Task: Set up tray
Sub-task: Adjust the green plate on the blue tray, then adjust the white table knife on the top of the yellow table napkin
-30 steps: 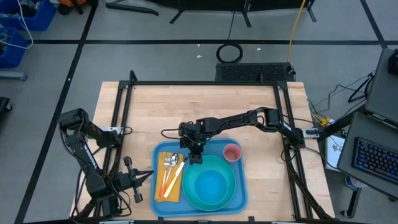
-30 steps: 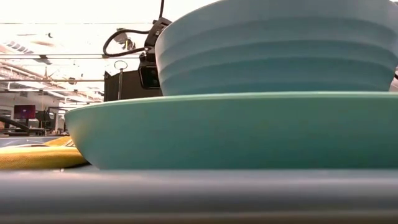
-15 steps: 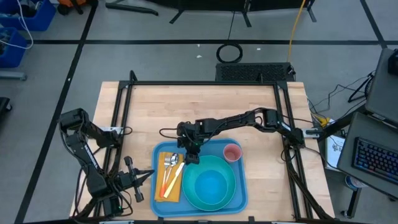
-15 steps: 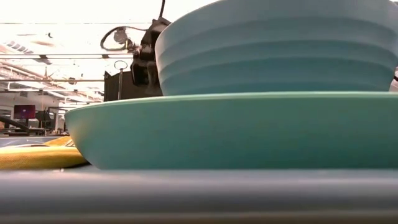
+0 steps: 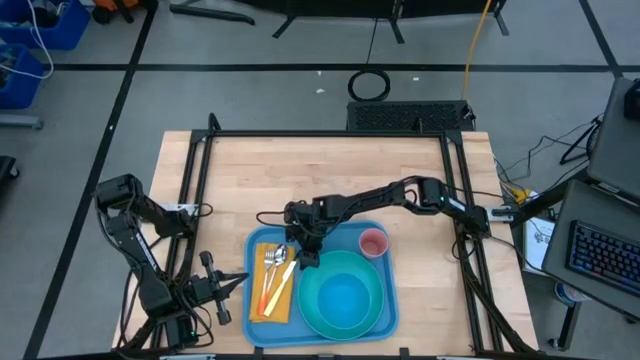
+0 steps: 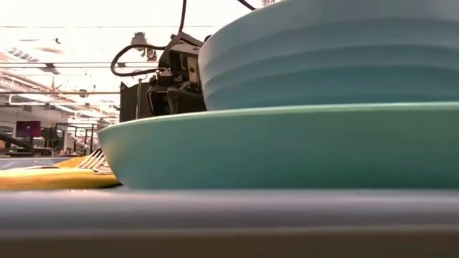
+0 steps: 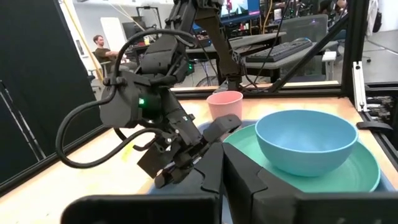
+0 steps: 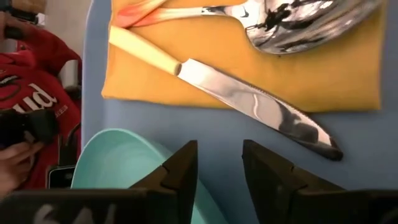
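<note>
Wooden tabletop [image 5: 330, 170] carries your large flat blue plastic tray [image 5: 385, 318]; right gripper [image 5: 306, 252], fingers spread, hovers beside its turquoise plate [image 5: 310, 312]; left gripper [image 5: 232, 283] waits beside the tray, pressed together.

From overhead you look straight down on the whole surface [image 5: 330, 170]. Your low camera sits at surface height, pressed close to the plate [image 6: 287, 147] and bowl [image 6: 330, 54], facing the room. Your left wrist camera looks across at the same bowl [image 7: 305, 140]. Your right wrist camera looks closely down on the knife [image 8: 249, 99].
</note>
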